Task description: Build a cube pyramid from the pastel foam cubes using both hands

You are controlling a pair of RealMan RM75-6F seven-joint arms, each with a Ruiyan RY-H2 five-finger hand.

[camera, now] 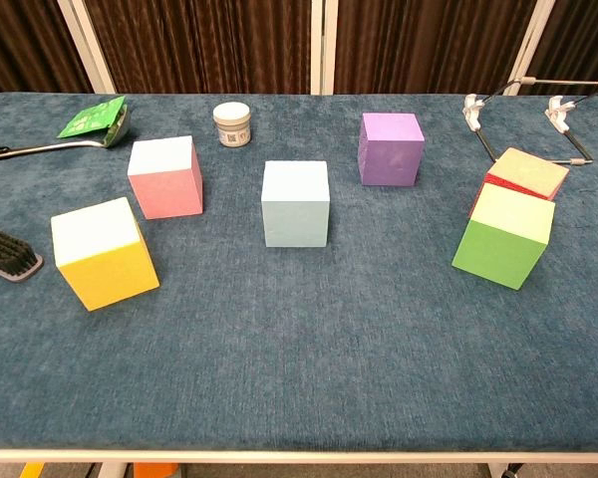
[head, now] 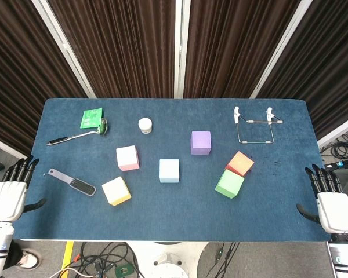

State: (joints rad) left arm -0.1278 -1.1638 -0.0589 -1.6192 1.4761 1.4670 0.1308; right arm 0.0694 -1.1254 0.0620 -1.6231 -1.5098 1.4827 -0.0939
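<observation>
left hand (head: 8, 194) empty, fingers (head: 20, 169) spread; right hand (head: 332, 204) likewise | cubes (head: 169, 171) unstacked

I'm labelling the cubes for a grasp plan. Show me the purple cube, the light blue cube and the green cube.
purple cube (head: 200, 142), head view, middle of its top face.
light blue cube (camera: 295, 217), chest view, middle of its front face.
green cube (head: 229, 183), head view, middle of its top face.
</observation>
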